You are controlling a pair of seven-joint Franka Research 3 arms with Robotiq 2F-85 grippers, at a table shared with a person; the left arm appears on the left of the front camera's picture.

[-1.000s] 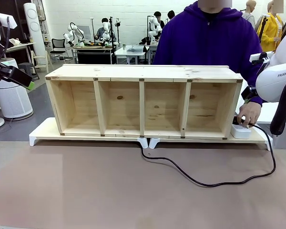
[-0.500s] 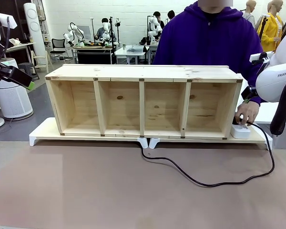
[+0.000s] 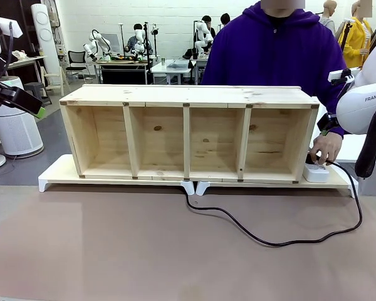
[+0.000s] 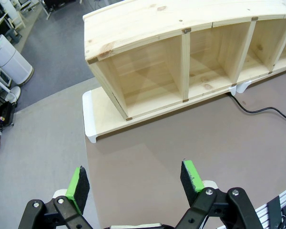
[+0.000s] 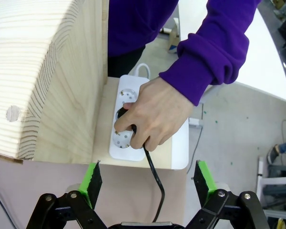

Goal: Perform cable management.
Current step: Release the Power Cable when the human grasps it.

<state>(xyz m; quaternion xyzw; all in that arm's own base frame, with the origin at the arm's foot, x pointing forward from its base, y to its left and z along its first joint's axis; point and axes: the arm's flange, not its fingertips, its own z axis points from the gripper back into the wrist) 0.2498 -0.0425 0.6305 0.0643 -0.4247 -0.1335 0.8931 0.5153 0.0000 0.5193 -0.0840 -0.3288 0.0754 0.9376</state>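
Left gripper (image 4: 136,183): jaws apart, empty, hovering over bare table short of shelf (image 3: 188,133); unmoved over last second.

Cable (image 3: 272,239): loops across table from under shelf middle, out right, back to power strip (image 5: 127,125) on riser right end.

Hand (image 5: 150,114): at strip, much as a second ago, gripping plug there. Plugging or unplugging: cannot tell.

Right gripper (image 5: 146,181): jaws apart, empty, above strip; waiting, unmoved.

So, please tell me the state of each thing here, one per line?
cable: loose on table, plug end gripped by the person's hand at the power strip
shelf: upright, compartments empty
left hand: open, holding nothing
right hand: open, holding nothing
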